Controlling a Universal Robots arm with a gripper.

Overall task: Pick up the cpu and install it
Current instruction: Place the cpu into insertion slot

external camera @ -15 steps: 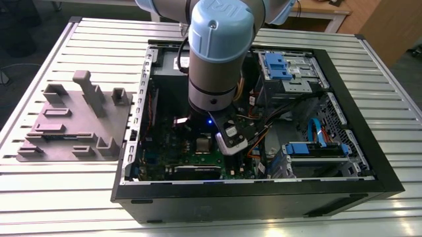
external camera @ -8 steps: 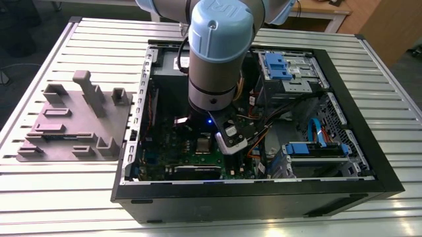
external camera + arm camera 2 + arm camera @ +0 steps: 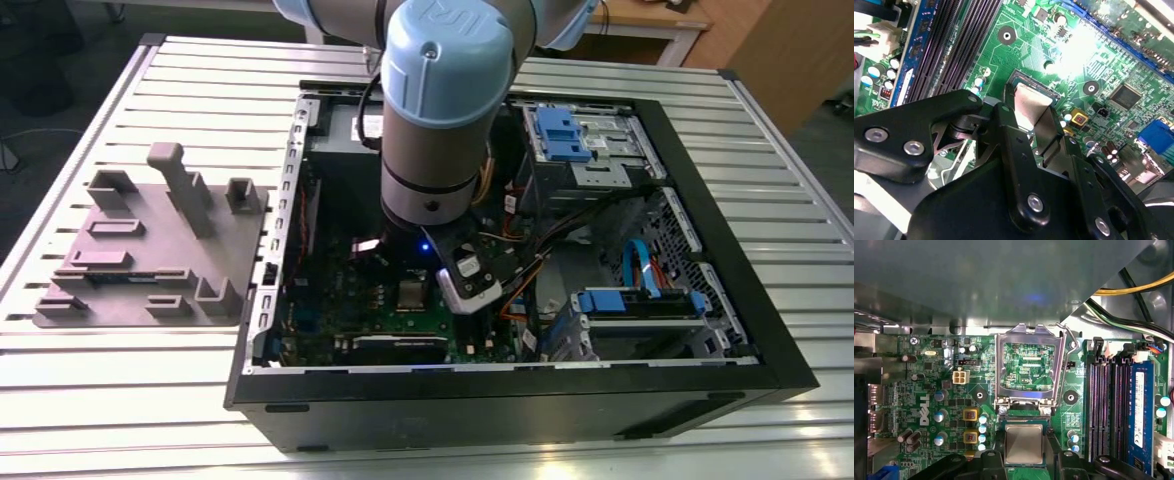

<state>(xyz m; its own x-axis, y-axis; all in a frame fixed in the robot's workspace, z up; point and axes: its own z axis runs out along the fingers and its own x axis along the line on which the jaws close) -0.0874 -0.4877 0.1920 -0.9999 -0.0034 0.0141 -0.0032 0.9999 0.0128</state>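
The cpu [image 3: 1024,442], a flat silver square, sits between my gripper's [image 3: 1024,450] two black fingers [image 3: 1000,452], which press against its opposite sides. It is at the socket on the green motherboard [image 3: 944,390], just below the hinged metal frame [image 3: 1026,365], which stands swung open. In the second wrist view the cpu [image 3: 1030,102] shows as a pale silver plate between the fingers [image 3: 1004,130] of the gripper [image 3: 1031,117], over the dark socket rim [image 3: 1036,86]. I cannot tell whether the cpu rests in the socket or hovers just above it.
The arm [image 3: 434,110] reaches down into an open black computer case [image 3: 534,400] on a slatted metal table [image 3: 160,400]. Memory slots [image 3: 1104,405], cables [image 3: 1134,287], blue-latched drive bays [image 3: 574,135] and capacitors crowd the socket. A grey fixture plate [image 3: 147,250] lies at the exterior view's left.
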